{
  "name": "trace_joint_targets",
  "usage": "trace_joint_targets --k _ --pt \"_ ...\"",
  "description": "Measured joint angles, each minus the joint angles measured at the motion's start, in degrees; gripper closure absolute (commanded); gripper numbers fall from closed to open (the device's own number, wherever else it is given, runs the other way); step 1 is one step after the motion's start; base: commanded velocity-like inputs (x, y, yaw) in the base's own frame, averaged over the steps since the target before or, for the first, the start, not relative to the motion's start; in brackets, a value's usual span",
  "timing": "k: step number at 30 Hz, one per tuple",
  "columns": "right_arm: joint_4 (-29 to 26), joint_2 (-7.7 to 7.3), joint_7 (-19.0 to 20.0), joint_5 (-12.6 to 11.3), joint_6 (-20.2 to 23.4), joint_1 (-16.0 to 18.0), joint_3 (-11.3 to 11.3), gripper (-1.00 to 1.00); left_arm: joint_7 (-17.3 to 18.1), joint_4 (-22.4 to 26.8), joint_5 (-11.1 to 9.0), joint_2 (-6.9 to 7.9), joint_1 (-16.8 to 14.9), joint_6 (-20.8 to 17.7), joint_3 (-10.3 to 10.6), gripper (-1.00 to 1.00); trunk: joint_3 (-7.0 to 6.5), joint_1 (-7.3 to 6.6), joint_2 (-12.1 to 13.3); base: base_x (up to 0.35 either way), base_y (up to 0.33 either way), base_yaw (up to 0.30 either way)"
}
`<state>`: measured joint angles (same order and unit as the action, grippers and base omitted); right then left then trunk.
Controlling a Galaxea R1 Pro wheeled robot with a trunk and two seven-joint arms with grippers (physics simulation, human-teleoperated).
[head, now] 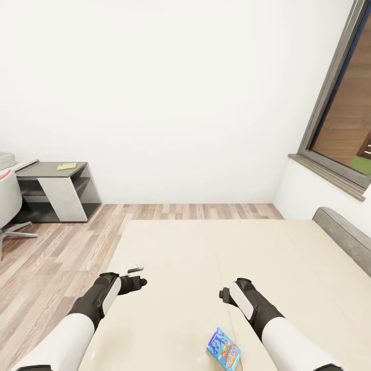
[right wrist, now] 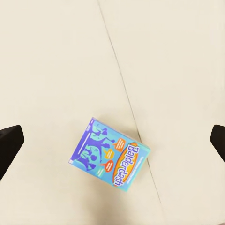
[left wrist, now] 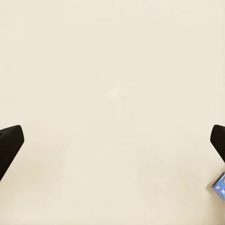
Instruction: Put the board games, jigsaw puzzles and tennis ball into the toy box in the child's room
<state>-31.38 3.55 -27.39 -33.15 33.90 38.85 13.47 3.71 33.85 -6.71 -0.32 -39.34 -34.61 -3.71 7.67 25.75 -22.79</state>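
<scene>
Blue board game point(right wrist: 109, 158) lies flat on the bed point(head: 196, 257), just beside the mattress seam, between the two arms and nearest the right gripper point(right wrist: 112, 140). Right jaws spread wide, empty, hovering above it. Left gripper point(left wrist: 112, 140) likewise wide open over bare bed. Box looks light, stiff, thin; likely best pinched across its short edges.

Bright, flat, even render light, no glare. White wall point(head: 180, 93) nearly blown out. Bed point(head: 206, 288) top cream, almost shadowless; faint soft shadow under blue board game point(right wrist: 110, 157). Window point(head: 345, 113) frame leans, wide-angle distortion at edges. Focus sharp throughout; wrist views low-contrast, slightly soft.
</scene>
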Motion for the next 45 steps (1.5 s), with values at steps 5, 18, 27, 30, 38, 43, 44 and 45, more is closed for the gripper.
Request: trace_joint_targets --k 5,18,27,30,38,43,44,45 --pt "0.00 -0.05 0.00 0.00 0.05 0.03 0.00 -1.00 0.00 0.00 0.01 0.00 0.00 0.00 0.00 -1.00 0.22 0.00 0.00 0.000 0.000 0.000" --pt "0.00 -0.01 0.00 0.00 0.17 0.03 0.00 -1.00 0.05 0.00 0.07 0.12 0.00 0.08 -0.05 -1.00 1.37 0.00 0.00 0.000 0.000 0.000" --pt "0.00 0.01 0.00 0.00 0.17 0.03 0.00 -1.00 0.08 0.00 0.08 0.16 0.00 0.09 -0.06 -1.00 2.21 0.00 0.00 0.000 0.000 0.000" --pt "0.00 0.01 0.00 0.00 0.17 0.04 0.00 -1.00 0.11 0.00 0.09 0.17 0.00 0.09 -0.07 -1.00 2.49 0.00 0.00 0.000 0.000 0.000" --pt "0.00 0.01 0.00 0.00 0.17 0.04 0.00 -1.00 0.12 0.00 0.10 0.20 0.00 0.09 -0.08 -1.00 3.24 0.00 0.00 0.000 0.000 0.000" --pt "0.00 0.01 0.00 0.00 0.17 0.04 0.00 -1.00 0.13 0.00 0.11 0.34 0.00 0.08 -0.15 -1.00 3.70 0.00 0.00 0.000 0.000 0.000" --pt "0.00 0.01 0.00 0.00 0.17 0.04 0.00 -1.00 0.13 0.00 0.11 0.37 0.00 0.08 -0.16 -1.00 3.80 0.00 0.00 0.000 0.000 0.000" --pt "0.00 0.01 0.00 0.00 0.17 0.04 0.00 -1.00 0.17 0.00 0.11 0.40 0.00 0.08 -0.17 -1.00 3.88 0.00 0.00 0.000 0.000 0.000"
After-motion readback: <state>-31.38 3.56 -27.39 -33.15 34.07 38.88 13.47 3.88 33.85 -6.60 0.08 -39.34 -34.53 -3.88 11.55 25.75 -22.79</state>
